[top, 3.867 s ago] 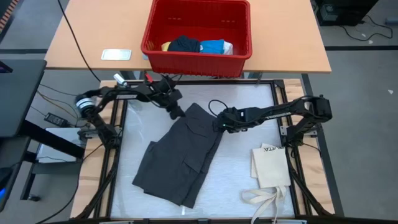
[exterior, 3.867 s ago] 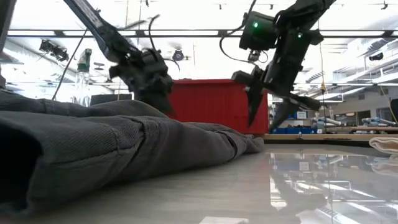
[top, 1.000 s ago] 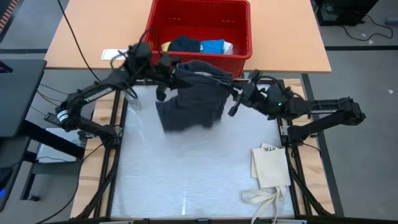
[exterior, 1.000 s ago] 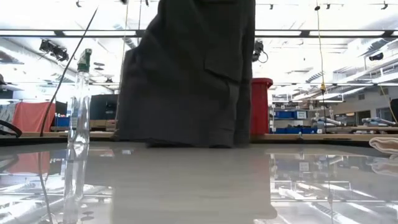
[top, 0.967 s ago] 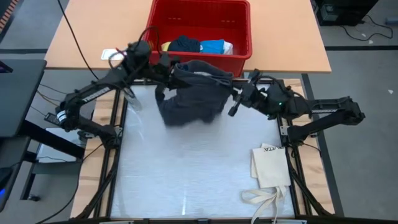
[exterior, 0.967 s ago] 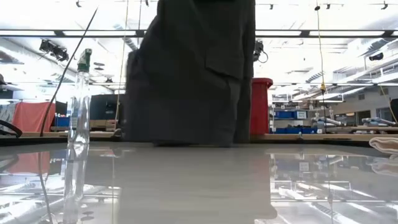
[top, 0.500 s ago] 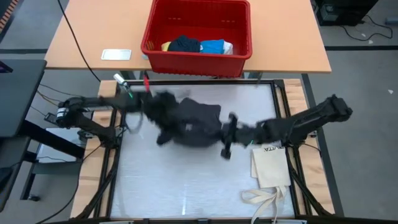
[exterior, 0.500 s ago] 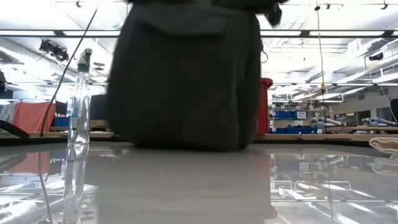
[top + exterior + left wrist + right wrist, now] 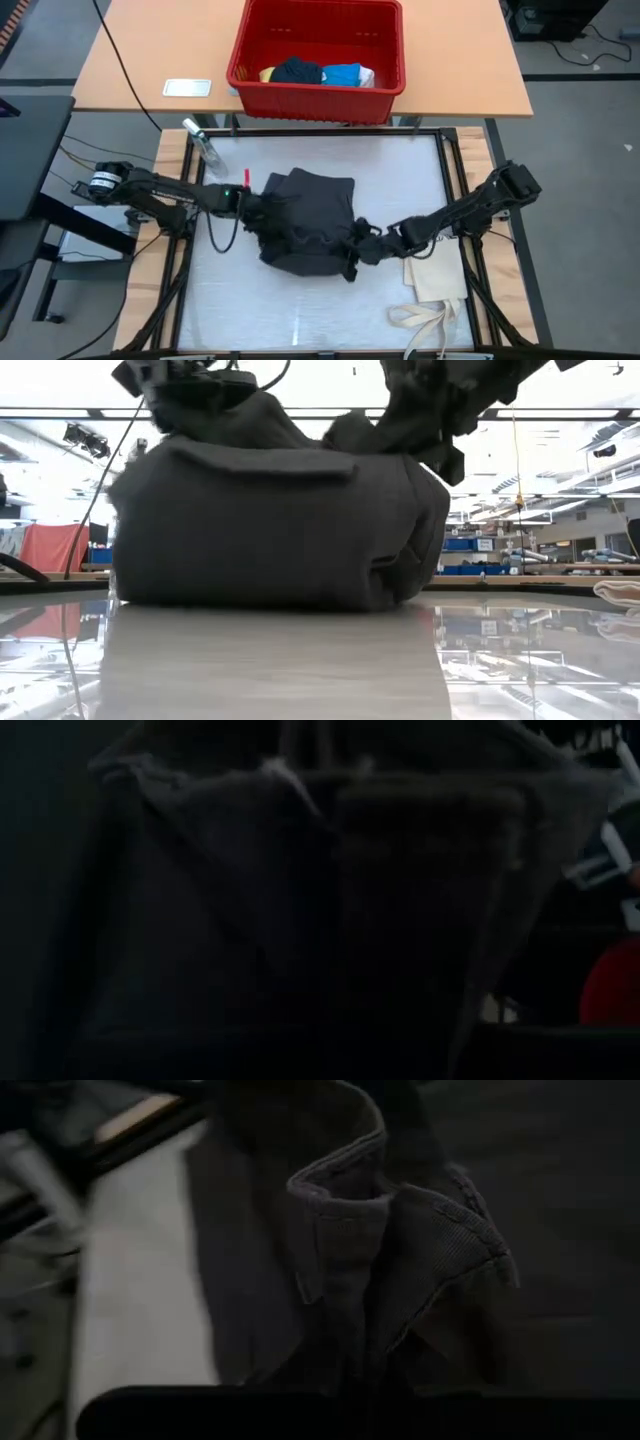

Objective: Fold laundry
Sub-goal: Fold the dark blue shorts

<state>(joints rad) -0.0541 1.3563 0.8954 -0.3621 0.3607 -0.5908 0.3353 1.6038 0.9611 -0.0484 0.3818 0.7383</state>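
The dark grey cargo shorts lie bunched and folded over on the white table top; in the low view they are a rounded heap. My left gripper is shut on the heap's left side. My right gripper is shut on its near right corner. More laundry lies in the red basket beyond the table's far edge: navy, bright blue, yellow and white pieces. My left gripper holds the shorts at the left edge of their upper layer, coming in low from the table's left. Cloth fills its wrist view and hides the fingers, so the hold and the count of layers cannot be told. The shorts rest on the table. My right gripper holds the shorts at their near right corner, reaching in low from the table's right. A bunched, rolled hem rises just ahead of the fingers, several layers gathered. The fingertips are hidden under the cloth. The rest of the shorts lies slack on the table.
A cream tote bag with long straps lies at the table's near right. A clear spray bottle lies at the far left corner. A small white card sits on the wooden desk beside the basket.
Both grippers have come down from near the basket toward the table's near edge, staying shut on the shorts. The shorts, which hung lifted below them, have been swung down and now lie on the table in a folded-over heap.
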